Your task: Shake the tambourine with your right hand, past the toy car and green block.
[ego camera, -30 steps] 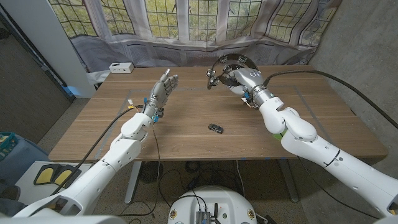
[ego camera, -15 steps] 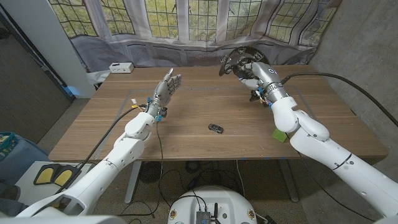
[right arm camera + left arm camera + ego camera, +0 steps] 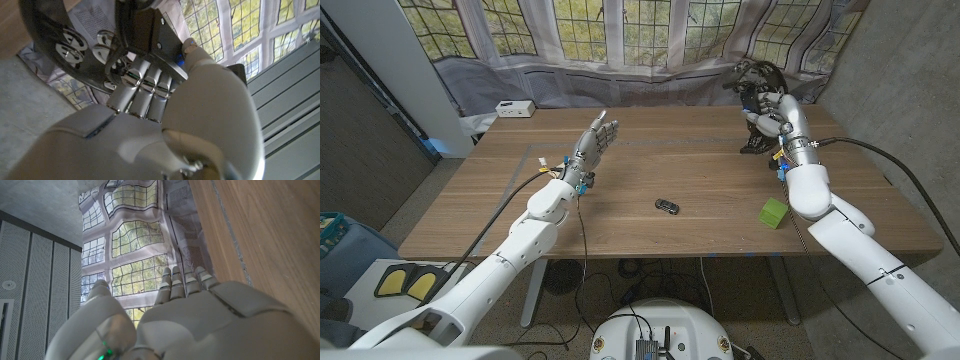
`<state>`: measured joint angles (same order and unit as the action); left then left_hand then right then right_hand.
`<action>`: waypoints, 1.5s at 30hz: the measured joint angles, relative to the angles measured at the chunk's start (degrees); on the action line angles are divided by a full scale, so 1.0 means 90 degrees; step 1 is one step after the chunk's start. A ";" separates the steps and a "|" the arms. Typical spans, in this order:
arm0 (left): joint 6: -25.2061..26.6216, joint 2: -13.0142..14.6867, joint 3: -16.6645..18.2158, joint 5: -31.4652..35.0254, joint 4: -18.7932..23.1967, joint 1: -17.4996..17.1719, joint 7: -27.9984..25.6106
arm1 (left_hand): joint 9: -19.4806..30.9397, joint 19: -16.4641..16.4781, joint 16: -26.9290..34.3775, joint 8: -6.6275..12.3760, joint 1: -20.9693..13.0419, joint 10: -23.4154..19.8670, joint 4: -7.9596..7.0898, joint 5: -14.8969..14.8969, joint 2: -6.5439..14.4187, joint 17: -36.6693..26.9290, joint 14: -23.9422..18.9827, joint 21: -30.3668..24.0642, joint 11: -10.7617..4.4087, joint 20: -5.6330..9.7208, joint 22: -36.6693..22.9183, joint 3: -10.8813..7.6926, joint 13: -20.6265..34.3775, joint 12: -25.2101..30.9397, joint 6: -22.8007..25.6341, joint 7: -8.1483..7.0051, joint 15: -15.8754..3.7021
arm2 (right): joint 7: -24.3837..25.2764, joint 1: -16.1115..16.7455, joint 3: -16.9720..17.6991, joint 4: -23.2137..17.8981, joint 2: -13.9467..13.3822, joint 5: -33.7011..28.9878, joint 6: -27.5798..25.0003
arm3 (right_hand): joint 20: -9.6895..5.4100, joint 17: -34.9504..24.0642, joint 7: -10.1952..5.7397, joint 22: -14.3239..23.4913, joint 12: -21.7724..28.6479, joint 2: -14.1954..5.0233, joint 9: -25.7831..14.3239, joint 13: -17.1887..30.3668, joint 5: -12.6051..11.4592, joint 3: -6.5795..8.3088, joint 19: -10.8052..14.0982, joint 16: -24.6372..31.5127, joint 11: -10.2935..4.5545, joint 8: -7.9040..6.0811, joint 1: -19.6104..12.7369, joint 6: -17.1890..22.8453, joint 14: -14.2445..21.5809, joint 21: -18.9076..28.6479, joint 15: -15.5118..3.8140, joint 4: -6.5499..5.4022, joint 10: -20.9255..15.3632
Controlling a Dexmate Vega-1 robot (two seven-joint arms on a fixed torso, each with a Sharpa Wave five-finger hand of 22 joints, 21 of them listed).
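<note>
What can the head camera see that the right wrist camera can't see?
The head view alone has the toy car, the green block, the wooden table and the left hand, raised with fingers apart. The right wrist view alone gives a close look at the tambourine's metal jingles and the fingers wrapped around its frame. Both share the right hand gripping the tambourine, and the window backdrop.

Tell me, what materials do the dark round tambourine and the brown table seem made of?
The dark round tambourine: frame looks like glossy black plastic, though unsure; its jingles are shiny silver, likely metal. The brown table: matte wood or wood laminate, showing long grain lines.
</note>
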<state>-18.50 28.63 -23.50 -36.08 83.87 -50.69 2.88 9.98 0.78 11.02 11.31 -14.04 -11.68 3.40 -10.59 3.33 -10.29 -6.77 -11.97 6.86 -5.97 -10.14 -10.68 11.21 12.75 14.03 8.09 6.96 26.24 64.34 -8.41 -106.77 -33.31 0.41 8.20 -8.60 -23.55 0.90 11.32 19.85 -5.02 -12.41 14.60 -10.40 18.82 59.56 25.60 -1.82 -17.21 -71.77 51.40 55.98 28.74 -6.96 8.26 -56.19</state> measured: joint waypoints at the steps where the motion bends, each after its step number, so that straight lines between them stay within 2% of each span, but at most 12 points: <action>1: 0.0004 0.0000 -0.0001 0.0001 0.0000 0.0001 -0.0002 | 0.0000 0.0000 0.0000 0.0000 0.0000 0.0000 0.0000 0.0000 0.0000 0.0000 0.0000 0.0000 0.0000 0.0000 0.0000 0.0000 0.0000 0.0000 0.0000 0.0000 0.0000 | -0.0022 0.0003 0.0025 0.0053 0.0040 0.0041 0.0036 | 0.0000 -0.0001 0.0000 0.0000 0.0000 0.0000 0.0000 0.0000 0.0000 0.0000 0.0000 0.0000 0.0000 0.0000 0.0000 0.0000 0.0000 0.0000 0.0000 0.0000 0.0000; 5: 0.0059 -0.0004 -0.0025 0.0024 0.0033 0.0007 -0.0044 | 0.0000 -0.0001 0.0000 0.0000 0.0000 0.0000 0.0000 0.0000 0.0000 0.0000 0.0000 0.0000 0.0000 0.0001 0.0000 0.0000 0.0000 0.0000 0.0000 0.0000 0.0000 | -0.0555 -0.0006 0.0255 0.0592 0.0462 0.1045 0.0997 | 0.0001 -0.0027 0.0000 0.0001 -0.0007 0.0001 0.0001 0.0002 0.0001 -0.0001 -0.0001 -0.0005 0.0000 0.0001 -0.0001 0.0000 0.0000 0.0010 0.0000 0.0000 0.0000; 6: 0.0063 -0.0004 -0.0025 0.0025 0.0033 0.0007 -0.0047 | 0.0000 -0.0001 0.0000 0.0000 0.0000 0.0000 0.0000 0.0000 0.0000 0.0000 0.0000 0.0023 0.0000 0.0001 0.0000 0.0000 0.0000 0.0000 0.0000 0.0000 0.0000 | -0.0588 -0.0011 0.0272 0.0635 0.0502 0.1096 0.1048 | -0.0006 -0.0029 0.0000 0.0001 -0.0008 0.0001 0.0009 0.0002 0.0002 -0.0001 -0.0008 -0.0005 0.0000 -0.0002 -0.0001 0.0000 0.0000 0.0033 0.0000 0.0001 0.0000; 7: 0.0075 -0.0004 -0.0032 0.0029 0.0040 0.0007 -0.0055 | 0.0000 -0.0004 0.0000 0.0000 0.0000 0.0000 0.0000 0.0000 0.0000 0.0000 0.0000 0.0038 0.0000 0.0004 0.0000 0.0000 0.0000 0.0000 0.0000 0.0000 0.0000 | -0.0895 -0.0041 0.0354 0.0808 0.0657 0.1526 0.1452 | -0.0023 -0.0028 0.0000 0.0001 -0.0012 0.0001 0.0009 0.0002 0.0003 -0.0001 -0.0026 -0.0006 0.0000 -0.0005 -0.0001 0.0000 0.0000 0.0035 0.0000 0.0001 0.0000; 12: 0.0134 -0.0006 -0.0058 0.0042 0.0074 0.0008 -0.0091 | 0.0000 -0.0017 0.0000 0.0000 0.0000 0.0000 0.0000 0.0000 0.0000 0.0000 0.0000 0.0047 0.0000 -0.0009 0.0000 0.0000 0.0000 0.0000 0.0035 -0.0035 0.0000 | -0.1757 -0.0115 0.0589 0.1172 0.1059 0.2601 0.2004 | -0.0032 -0.0026 0.0000 0.0001 -0.0022 0.0001 0.0008 0.0021 0.0006 -0.0002 -0.0037 -0.0049 0.0000 -0.0005 -0.0001 -0.0001 0.0000 0.0035 0.0000 0.0001 0.0000; 13: 0.0143 -0.0007 -0.0059 0.0045 0.0074 0.0008 -0.0095 | 0.0000 -0.0027 0.0000 0.0000 0.0000 0.0000 0.0000 0.0000 0.0000 0.0000 0.0000 0.0047 0.0000 -0.0019 0.0000 0.0000 0.0000 0.0000 0.0035 -0.0035 -0.0001 | -0.1791 -0.0130 0.0639 0.1232 0.1131 0.2639 0.2016 | -0.0032 -0.0027 -0.0001 0.0001 -0.0022 0.0002 0.0008 0.0021 0.0006 -0.0002 -0.0037 -0.0050 0.0000 -0.0005 -0.0002 -0.0001 0.0000 0.0035 0.0000 0.0001 0.0000; 14: 0.0149 -0.0008 -0.0066 0.0046 0.0082 0.0009 -0.0098 | 0.0000 -0.0027 0.0000 0.0000 0.0000 0.0000 0.0000 0.0000 0.0000 0.0000 0.0000 0.0047 0.0000 -0.0019 0.0000 0.0000 0.0000 0.0000 0.0035 -0.0035 -0.0001 | -0.2202 -0.0140 0.0676 0.1274 0.1186 0.3110 0.2112 | -0.0054 -0.0028 -0.0001 0.0001 -0.0022 0.0002 0.0008 0.0021 0.0006 -0.0002 -0.0059 -0.0050 0.0000 -0.0005 -0.0002 0.0000 0.0000 0.0035 0.0000 0.0002 0.0000; 18: 0.0172 -0.0013 -0.0081 0.0048 0.0095 0.0010 -0.0110 | 0.0000 -0.0027 0.0000 0.0000 0.0000 0.0000 0.0000 0.0000 0.0000 0.0001 0.0000 0.0047 0.0000 -0.0019 -0.0001 0.0000 0.0000 0.0000 0.0035 -0.0035 -0.0001 | -0.2887 -0.0173 0.0804 0.1392 0.1368 0.3997 0.2146 | -0.0055 -0.0029 -0.0001 0.0001 -0.0022 0.0002 0.0007 0.0021 0.0007 -0.0003 -0.0082 -0.0054 0.0000 -0.0004 -0.0002 -0.0001 0.0000 0.0086 0.0000 0.0002 0.0000; 23: 0.0199 -0.0019 -0.0093 0.0049 0.0110 0.0010 -0.0124 | 0.0000 -0.0027 0.0000 0.0000 0.0000 0.0000 0.0020 0.0000 0.0000 0.0001 0.0001 0.0047 0.0000 -0.0018 0.0000 -0.0021 0.0000 0.0000 0.0034 -0.0035 -0.0001 | -0.3430 -0.0240 0.1110 0.1555 0.1779 0.5170 0.2030 | -0.0068 -0.0046 -0.0001 -0.0004 -0.0023 0.0002 0.0005 0.0021 0.0023 -0.0007 -0.0095 -0.0091 -0.0001 -0.0004 -0.0002 -0.0001 0.0000 0.0086 0.0000 0.0006 0.0001; 32: 0.0211 -0.0019 -0.0098 0.0053 0.0162 -0.0017 -0.0155 | 0.0000 -0.0027 0.0000 0.0000 0.0000 0.0001 0.0039 0.0000 0.0000 0.0001 0.0001 0.0047 0.0000 -0.0018 0.0000 -0.0004 0.0000 0.0000 0.0034 -0.0035 -0.0001 | -0.3631 -0.0267 0.1476 0.1539 0.2379 0.7229 0.1711 | -0.0078 -0.0058 -0.0001 -0.0033 -0.0068 0.0003 -0.0002 0.0020 -0.0001 -0.0024 -0.0129 -0.0099 -0.0025 0.0001 -0.0003 -0.0001 0.0000 0.0133 0.0000 0.0007 0.0025; 40: 0.0231 -0.0005 -0.0099 0.0054 0.0225 -0.0074 -0.0188 | 0.0000 -0.0027 0.0000 0.0000 0.0000 0.0001 0.0039 0.0000 0.0000 0.0001 0.0001 0.0047 0.0000 -0.0018 0.0000 -0.0004 0.0000 0.0000 0.0034 -0.0035 -0.0001 | -0.3804 -0.0224 0.1621 0.1516 0.2514 0.8654 0.1395 | -0.0066 -0.0039 -0.0025 -0.0032 -0.0074 0.0003 -0.0001 0.0018 -0.0001 -0.0029 -0.0141 -0.0140 -0.0025 0.0021 -0.0003 -0.0025 0.0000 0.0175 0.0000 0.0011 0.0025; 45: 0.0253 0.0019 -0.0097 0.0059 0.0273 -0.0105 -0.0222 | 0.0000 -0.0027 0.0000 0.0000 0.0000 0.0001 0.0039 0.0000 0.0000 0.0001 0.0001 0.0047 0.0000 -0.0018 -0.0001 -0.0003 0.0000 0.0000 0.0033 -0.0035 -0.0001 | -0.4064 -0.0202 0.1633 0.1554 0.2406 0.8919 0.1200 | -0.0066 -0.0057 -0.0024 -0.0031 -0.0081 0.0003 0.0000 0.0017 -0.0001 -0.0040 -0.0141 -0.0141 -0.0025 0.0026 -0.0003 -0.0025 0.0000 0.0185 -0.0001 0.0007 0.0025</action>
<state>-16.23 28.81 -24.38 -35.55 86.33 -51.63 0.88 9.98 0.54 11.02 11.31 -14.04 -11.68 3.75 -10.59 3.33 -10.27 -6.76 -11.54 6.86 -6.13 -10.14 -10.71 11.21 12.75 14.33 7.77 6.95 -10.33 62.52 6.29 -92.78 -11.65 80.68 19.00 -9.19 -24.05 0.68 11.04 19.11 -4.99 -12.41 14.76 -10.41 18.46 58.30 24.33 -2.04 -16.97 -71.80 51.18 55.98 30.40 -6.97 8.32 -55.96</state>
